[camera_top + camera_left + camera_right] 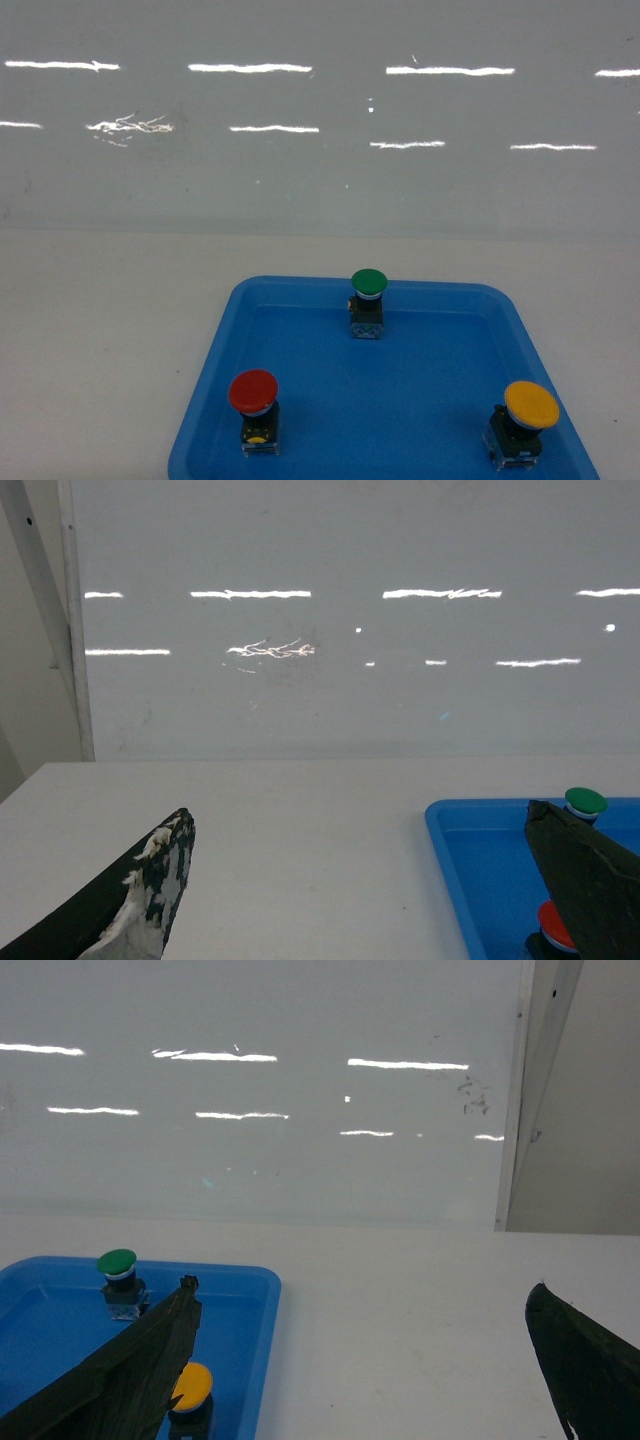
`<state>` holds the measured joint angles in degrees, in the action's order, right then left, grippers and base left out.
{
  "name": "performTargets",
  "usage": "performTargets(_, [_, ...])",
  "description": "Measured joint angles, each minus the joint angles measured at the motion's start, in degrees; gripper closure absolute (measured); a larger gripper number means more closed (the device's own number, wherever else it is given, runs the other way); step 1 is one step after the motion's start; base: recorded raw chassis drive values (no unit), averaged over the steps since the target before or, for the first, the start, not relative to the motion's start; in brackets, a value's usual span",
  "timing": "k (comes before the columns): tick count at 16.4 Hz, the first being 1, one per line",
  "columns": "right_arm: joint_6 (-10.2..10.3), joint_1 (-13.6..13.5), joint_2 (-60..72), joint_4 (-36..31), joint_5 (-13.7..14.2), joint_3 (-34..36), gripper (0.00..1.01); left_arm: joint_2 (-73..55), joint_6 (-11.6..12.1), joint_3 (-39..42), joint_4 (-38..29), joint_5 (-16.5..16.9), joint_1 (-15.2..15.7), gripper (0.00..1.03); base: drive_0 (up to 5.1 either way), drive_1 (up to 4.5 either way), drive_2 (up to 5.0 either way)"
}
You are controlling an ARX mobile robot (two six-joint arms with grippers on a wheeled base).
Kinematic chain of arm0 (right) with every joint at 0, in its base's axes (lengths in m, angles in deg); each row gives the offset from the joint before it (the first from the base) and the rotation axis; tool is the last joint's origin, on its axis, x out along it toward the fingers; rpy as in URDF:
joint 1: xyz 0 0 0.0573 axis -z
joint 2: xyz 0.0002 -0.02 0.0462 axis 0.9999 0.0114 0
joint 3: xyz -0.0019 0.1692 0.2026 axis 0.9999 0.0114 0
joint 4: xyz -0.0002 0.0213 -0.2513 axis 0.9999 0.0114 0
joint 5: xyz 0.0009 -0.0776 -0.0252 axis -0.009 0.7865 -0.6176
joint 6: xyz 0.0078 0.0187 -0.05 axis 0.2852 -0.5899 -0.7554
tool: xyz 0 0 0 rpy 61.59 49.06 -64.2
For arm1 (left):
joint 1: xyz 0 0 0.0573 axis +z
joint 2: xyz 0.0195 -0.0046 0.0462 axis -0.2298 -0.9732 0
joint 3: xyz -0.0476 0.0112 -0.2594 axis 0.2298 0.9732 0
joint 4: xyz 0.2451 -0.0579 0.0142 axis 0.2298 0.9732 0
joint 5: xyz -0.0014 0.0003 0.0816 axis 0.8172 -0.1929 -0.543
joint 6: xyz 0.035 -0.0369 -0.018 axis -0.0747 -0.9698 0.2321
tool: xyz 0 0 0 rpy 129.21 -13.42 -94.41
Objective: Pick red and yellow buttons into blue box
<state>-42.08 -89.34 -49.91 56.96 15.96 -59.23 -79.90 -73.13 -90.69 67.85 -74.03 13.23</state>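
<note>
Left claw [360, 900] spread wide, nothing between the two dark fingers, hovering over bare white bench [300, 820] just left of the shallow blue tray [450, 840]. Right claw [365, 1370] likewise parted and empty, over bare bench right of the tray. Neither shows in the head view. Red button [253, 392] stands upright near the tray's front left, yellow button [530, 404] upright near the front right, well apart from each other; green button [368, 283] at the back rim, not wanted. From the left wrist the red cap peeks out beside the right finger; from the right wrist the yellow cap sits beside the left finger. Blue box not in any view, so drop spot unknown. Handling guess: small rigid plastic switches, light, not fragile. Dome caps look smooth and rounded, likely to slip out of a pinch from above. Better hold is probably the squared black-and-clear block body below the cap, fingers on two flat opposite sides, cap overhang acting as a stop. Top-heavy on a slick tray, so a sideways nudge could tip or slide one.
</note>
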Motion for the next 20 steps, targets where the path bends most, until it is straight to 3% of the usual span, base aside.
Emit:
performTargets(17, [0.0,0.0,0.0,-0.02,0.0,0.0,0.03,0.0,0.02,0.0,0.02,-0.07,-0.5,0.05,0.0,0.0,0.0])
performTargets(18, [-0.11,0.28,0.02,-0.59,-0.85,0.02,0.03,0.42,0.09,0.04,0.04,-1.18,-2.47,0.05,0.0,0.0,0.0])
performTargets(20, [-0.46,3.89,0.2,-0.33,-4.59,0.09,0.03,0.44,0.46,0.07,0.63,-3.45,-5.05,0.05,0.0,0.0,0.0])
